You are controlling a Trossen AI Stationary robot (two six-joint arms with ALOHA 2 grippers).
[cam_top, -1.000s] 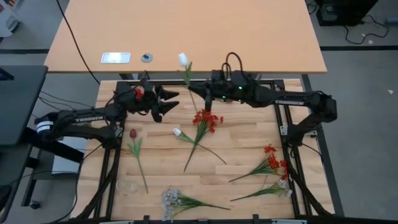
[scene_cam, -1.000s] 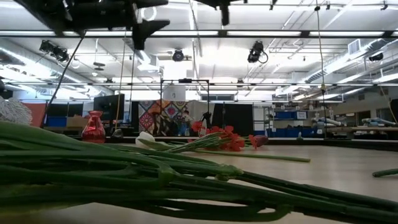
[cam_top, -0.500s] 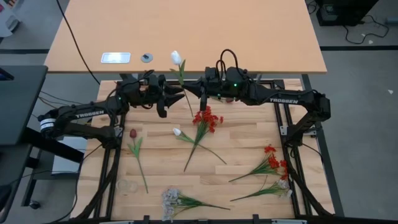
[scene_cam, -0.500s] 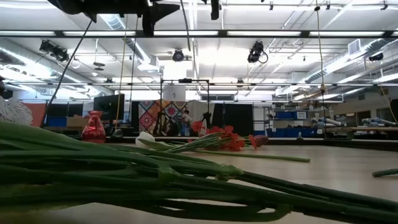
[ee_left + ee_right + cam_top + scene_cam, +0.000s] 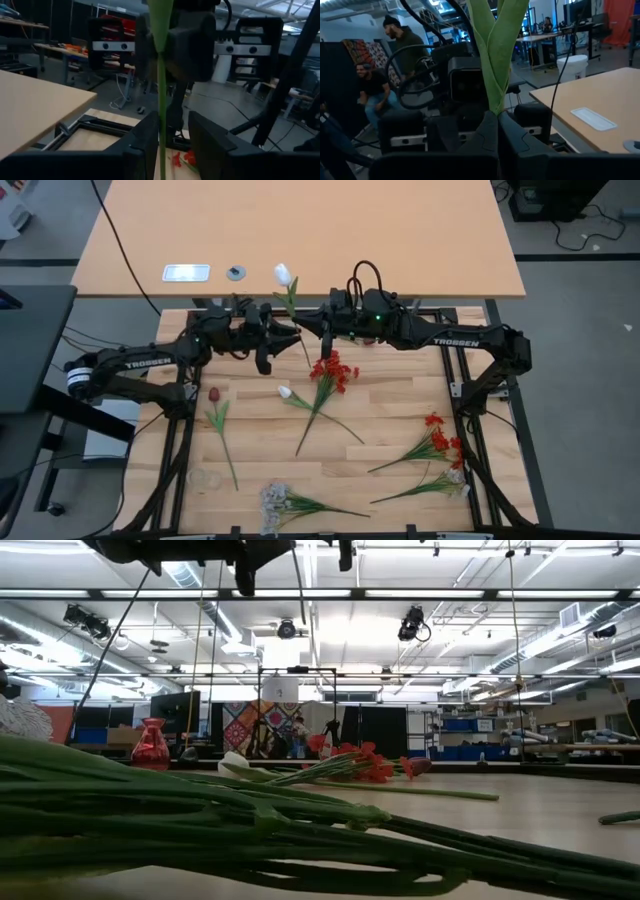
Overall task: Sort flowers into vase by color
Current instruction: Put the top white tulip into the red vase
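The right gripper (image 5: 322,332) pinches the white tulip (image 5: 283,275) by its green stem, held above the table. The left gripper (image 5: 290,332) faces it, its fingers (image 5: 146,135) narrowed around that stem; contact is unclear

Ceiling: long strip lights (image 5: 420,592); exposed ducts
Floor: grey (image 5: 570,330)
12 o'clock: pale wooden desk (image 5: 300,230); two people (image 5: 375,90)
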